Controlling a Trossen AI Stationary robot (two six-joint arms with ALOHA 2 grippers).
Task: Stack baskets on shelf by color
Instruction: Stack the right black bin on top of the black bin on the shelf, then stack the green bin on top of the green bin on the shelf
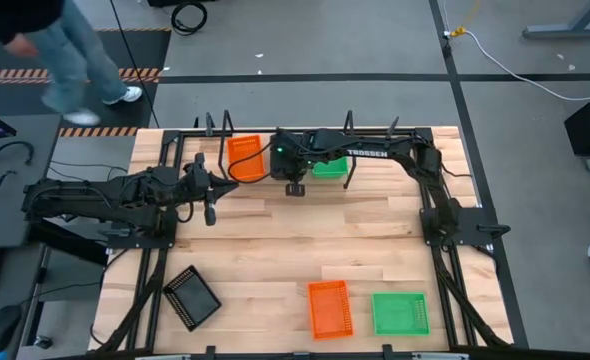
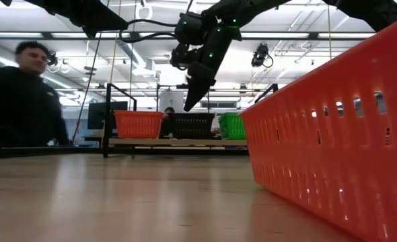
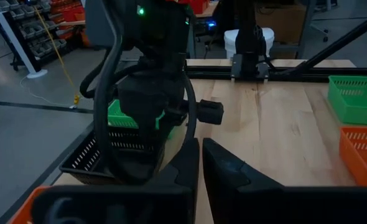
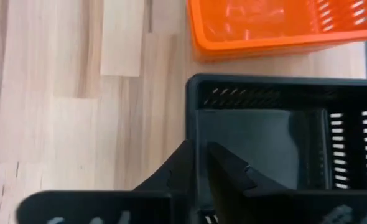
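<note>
the right gripper [image 4: 199,163] hangs over the shelf [image 2: 178,142] at the far edge of the table [image 1: 295,240], its fingers opening at the near wall of a black basket [image 4: 277,143]; one finger sits inside the wall and one outside. that basket lies on the middle of the shelf, with an orange basket [image 4: 277,25] just beside it on one side and a green basket [image 2: 231,126] on the other. from above, the right arm covers the black basket almost wholly.

the left gripper [image 1: 211,205] hovers above the table near its far left part, fingers pressed together and grasping nothing, apart from every basket.

on the table near its front edge lie a second black basket [image 1: 191,297], towards the left corner, a second orange basket [image 1: 329,308] at the middle, and a second green basket [image 1: 400,313] just beside it towards the right. in the level view the front orange basket fills the right side and is cut off.

count seen: two orange, two green, two black. whether any shelf basket is a stack of more than one cannot be told.

a person [image 2: 20,101] stands blurred beyond the table's far left corner.
</note>
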